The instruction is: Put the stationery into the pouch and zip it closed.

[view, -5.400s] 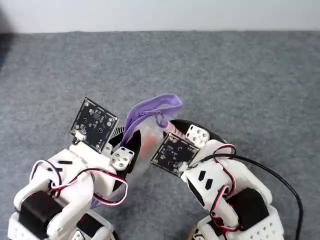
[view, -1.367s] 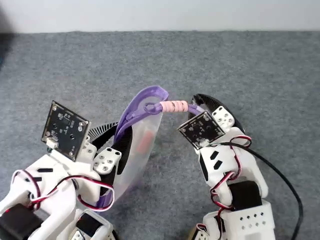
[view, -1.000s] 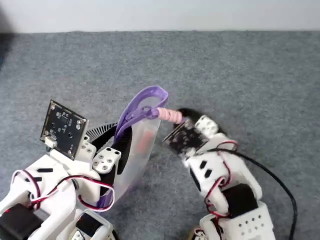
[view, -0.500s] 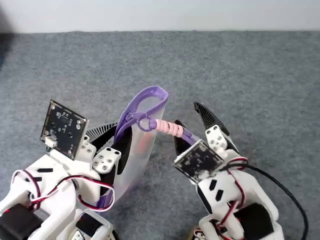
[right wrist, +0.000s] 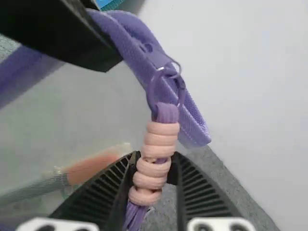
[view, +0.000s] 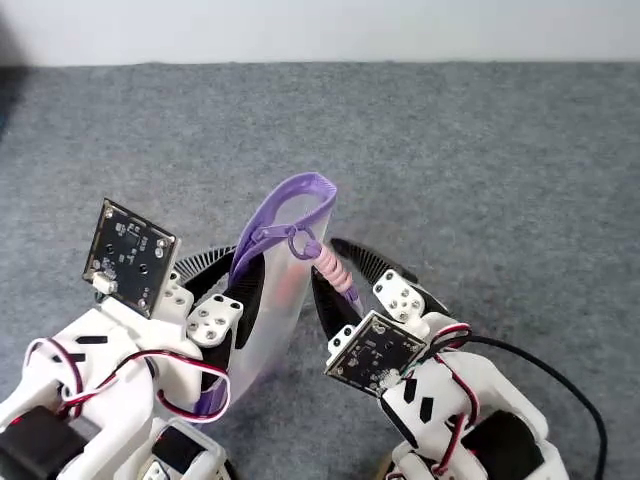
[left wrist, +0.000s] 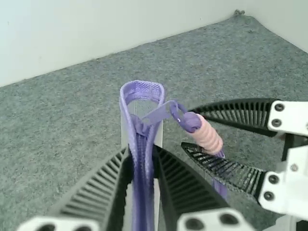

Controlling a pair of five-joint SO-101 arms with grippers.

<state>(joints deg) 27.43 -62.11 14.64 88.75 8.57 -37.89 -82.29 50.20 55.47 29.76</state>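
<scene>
I've got the left gripper [left wrist: 142, 166] clamped on the zipper edge of the upright pouch [view: 280, 300]; right gripper [right wrist: 155, 156], jaws apart, straddles the pink coil pull [right wrist: 157, 139], its long axis running straight into that gap.

I can't see the lower end of the pouch [view: 288, 295]; the left arm [view: 125, 370] covers it. Through its cloudy wall I make out an orange item [right wrist: 91, 166], too blurred to identify.

Figure: work area. Grey short-pile carpet [view: 480, 150] covers the surface. A plain white wall [view: 320, 30] borders its far edge and meets a white side wall [left wrist: 288, 21] at a corner. A dark shape [view: 7, 95] lies at one edge. Lighting is soft and even.
</scene>
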